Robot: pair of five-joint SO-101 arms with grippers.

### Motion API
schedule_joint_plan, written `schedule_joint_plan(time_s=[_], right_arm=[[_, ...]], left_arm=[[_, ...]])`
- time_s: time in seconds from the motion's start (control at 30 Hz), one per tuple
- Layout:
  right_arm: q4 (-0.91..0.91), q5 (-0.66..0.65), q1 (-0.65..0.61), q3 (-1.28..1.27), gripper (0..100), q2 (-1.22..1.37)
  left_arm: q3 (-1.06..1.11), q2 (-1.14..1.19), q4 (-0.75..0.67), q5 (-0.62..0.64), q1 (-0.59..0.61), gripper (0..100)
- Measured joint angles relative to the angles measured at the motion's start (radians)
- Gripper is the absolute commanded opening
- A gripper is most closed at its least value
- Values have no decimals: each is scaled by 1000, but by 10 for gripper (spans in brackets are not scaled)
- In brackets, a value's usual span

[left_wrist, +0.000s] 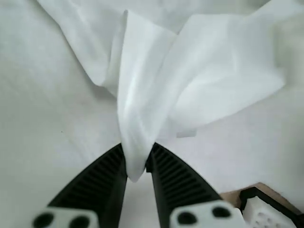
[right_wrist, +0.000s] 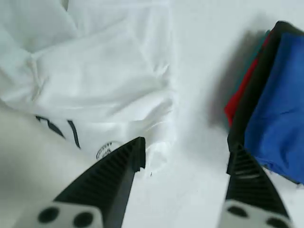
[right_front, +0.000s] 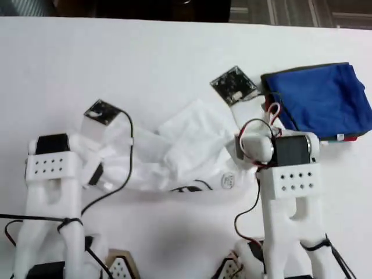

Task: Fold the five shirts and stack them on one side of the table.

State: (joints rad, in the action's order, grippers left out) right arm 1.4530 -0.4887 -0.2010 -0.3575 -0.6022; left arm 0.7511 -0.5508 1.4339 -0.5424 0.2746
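Shows the left claw [left_wrist: 137,159] clenched on a narrow pleat of the white shirt [left_wrist: 199,90], black ridged fingers [left_wrist: 102,180] pressed on either side of the cloth, with the pleat rising out of the pinch and fanning into loose folds. Suggests a hold on an edge or sleeve, taken so that part can be lifted and laid over the body; cannot tell which part. Shows the right claw [right_wrist: 187,149] released, jaws spread wide and holding nothing, poised low over bare table [right_wrist: 199,61] between the shirt's edge and the stack [right_wrist: 278,109]. Puts one finger just over the shirt's hem beside a dark printed mark, the other beside the stack's corner. Reads as a claw placed to take another edge, so the cloth can be stretched flat between two holds. From above, finds the shirt crumpled in the table's middle between both arms, not yet folded. Finds the stack off to the right arm's side, blue shirt [right_front: 319,99] on top, with black, red and teal layers peeping beneath. Suggests four folded already, set aside to leave the middle free for working, with the white one last.
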Motion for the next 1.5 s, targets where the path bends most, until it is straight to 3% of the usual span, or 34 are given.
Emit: schedule_joint_plan(time_s=[0.13, 0.33, 0.63, 0.77, 0.97, 1.23, 1.37, 1.5], right_arm=[[-152, 54, -92, 20, 282, 212], [-183, 133, -242, 201, 280, 638], [-127, 186, -272, 535, 280, 1073], [-95, 186, -273, 655, 276, 1174], [-43, 186, -272, 750, 155, 1278], [-40, 186, -270, 775, 139, 1307], [-41, 186, -270, 775, 15, 1307], [-26, 186, -265, 799, 18, 1309]], left_arm=[[0, 0, 0, 0, 0, 27], [9, 0, 0, 0, 0, 27], [48, 0, 0, 0, 0, 27], [48, 0, 0, 0, 0, 27], [51, 0, -15, 0, 0, 27], [54, 0, -32, 0, 0, 27], [54, 0, -32, 0, 0, 27], [54, 0, -32, 0, 0, 27]])
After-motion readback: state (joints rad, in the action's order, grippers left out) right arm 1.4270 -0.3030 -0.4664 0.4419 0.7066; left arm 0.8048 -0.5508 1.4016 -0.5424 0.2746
